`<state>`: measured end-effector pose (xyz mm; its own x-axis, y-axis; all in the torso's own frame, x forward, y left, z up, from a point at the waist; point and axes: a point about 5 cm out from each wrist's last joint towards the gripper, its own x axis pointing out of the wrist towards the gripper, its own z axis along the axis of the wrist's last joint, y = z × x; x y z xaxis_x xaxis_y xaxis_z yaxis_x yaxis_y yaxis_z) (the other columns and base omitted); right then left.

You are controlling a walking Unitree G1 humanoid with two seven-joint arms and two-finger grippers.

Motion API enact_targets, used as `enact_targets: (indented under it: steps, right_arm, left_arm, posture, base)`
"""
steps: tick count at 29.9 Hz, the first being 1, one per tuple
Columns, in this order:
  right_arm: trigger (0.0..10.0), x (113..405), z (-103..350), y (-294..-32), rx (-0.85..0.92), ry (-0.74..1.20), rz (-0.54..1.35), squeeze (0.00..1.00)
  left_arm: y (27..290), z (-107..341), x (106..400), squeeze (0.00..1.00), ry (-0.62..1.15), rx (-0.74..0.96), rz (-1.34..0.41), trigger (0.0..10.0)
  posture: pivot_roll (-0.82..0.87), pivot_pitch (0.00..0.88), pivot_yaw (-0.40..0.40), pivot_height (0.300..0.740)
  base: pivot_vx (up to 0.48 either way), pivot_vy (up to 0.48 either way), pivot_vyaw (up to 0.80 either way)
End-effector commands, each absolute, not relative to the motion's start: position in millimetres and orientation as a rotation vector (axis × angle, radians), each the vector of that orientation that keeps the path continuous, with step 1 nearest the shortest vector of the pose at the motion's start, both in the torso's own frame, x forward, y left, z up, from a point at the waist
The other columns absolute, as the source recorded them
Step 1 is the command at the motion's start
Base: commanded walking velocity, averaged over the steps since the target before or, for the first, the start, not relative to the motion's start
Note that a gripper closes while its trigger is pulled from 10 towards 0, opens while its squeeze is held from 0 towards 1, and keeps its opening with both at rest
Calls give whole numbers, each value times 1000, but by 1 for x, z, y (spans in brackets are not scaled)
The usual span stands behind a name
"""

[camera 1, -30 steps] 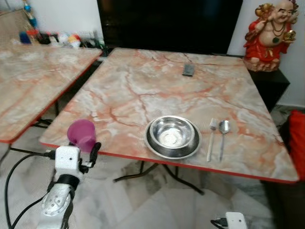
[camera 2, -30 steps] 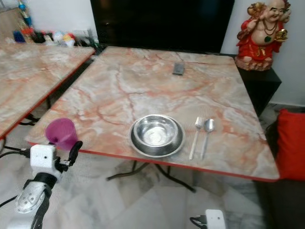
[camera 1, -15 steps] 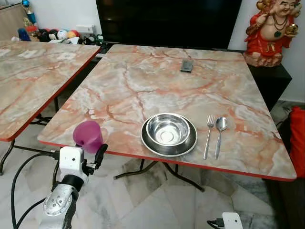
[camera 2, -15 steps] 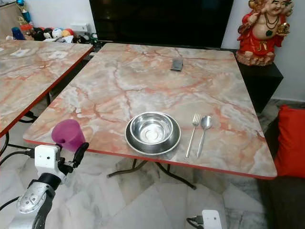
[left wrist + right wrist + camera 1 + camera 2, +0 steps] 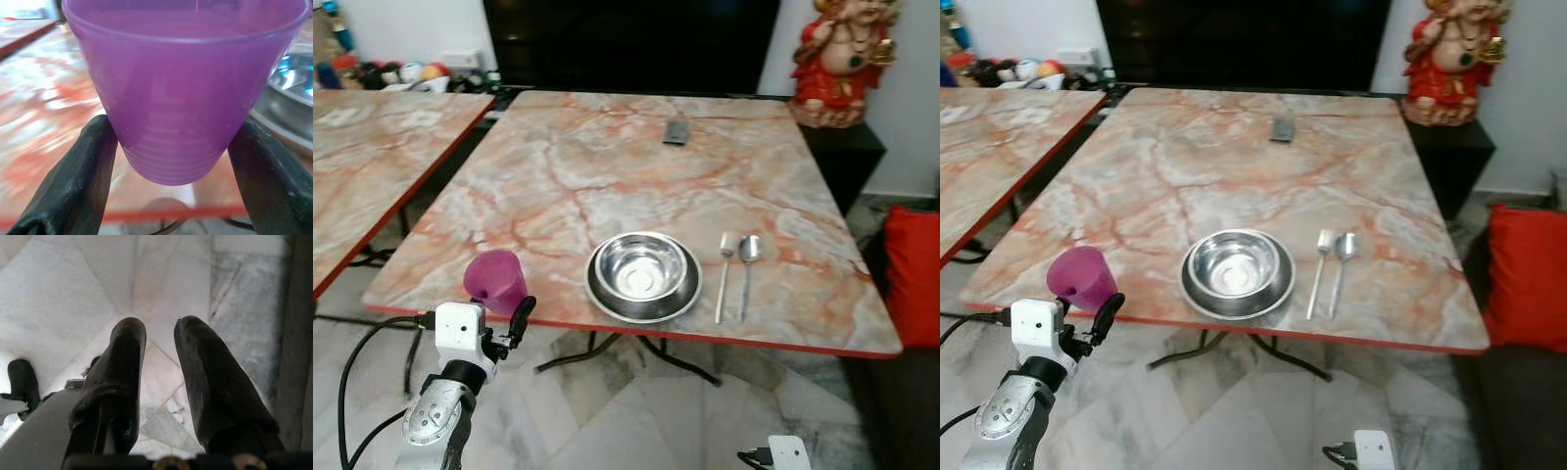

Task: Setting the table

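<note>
A translucent purple cup [image 5: 494, 279] sits between the fingers of my left gripper [image 5: 501, 302], which is shut on it at the front left edge of the marble table [image 5: 607, 166]. In the left wrist view the cup [image 5: 186, 93] is upright between both black fingers [image 5: 83, 181]. A steel bowl [image 5: 643, 277] rests on a steel plate near the front edge. A fork [image 5: 724, 274] and a spoon [image 5: 746, 269] lie just right of it. My right gripper [image 5: 161, 357] hangs low over the floor, slightly open and holding nothing.
A small dark remote-like object [image 5: 675, 131] lies at the table's far side. A second marble table [image 5: 372, 147] stands to the left. At the right are a red statue [image 5: 837, 59] on a black cabinet and a red cushion [image 5: 913, 274]. The floor is marble tile.
The camera has shifted, so the table sits further left in the picture. The left gripper still holds the cup at the table's front left edge.
</note>
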<state>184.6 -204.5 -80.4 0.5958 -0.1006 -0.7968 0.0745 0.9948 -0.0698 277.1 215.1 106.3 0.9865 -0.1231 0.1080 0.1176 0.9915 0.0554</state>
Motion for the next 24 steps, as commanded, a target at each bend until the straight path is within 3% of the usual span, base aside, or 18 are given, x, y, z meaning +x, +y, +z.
enact_targets:
  steps: [1,3,11,24]
  right_arm:
    - [10000,181,-83,-204,-27,945,-105,0]
    - [10000,181,-82,-204,-22,942,-111,0]
    - [10000,182,-82,-204,-29,934,-106,0]
    - [10000,182,-82,-204,-30,934,-104,0]
  left_arm:
    - [215,111,277,0,-128,46,-122,10000]
    - [215,111,277,0,-128,44,-123,10000]
    - [213,113,277,0,-135,40,-125,10000]
    - [212,123,281,0,-152,36,-132,10000]
  posture:
    - [21,93,-7,740]
    - [21,93,-7,740]
    - [21,94,-7,740]
    - [23,98,-6,740]
  base:
    - [368,0,-800]
    - [368,0,-763]
    - [348,0,0]
    - [0,0,0]
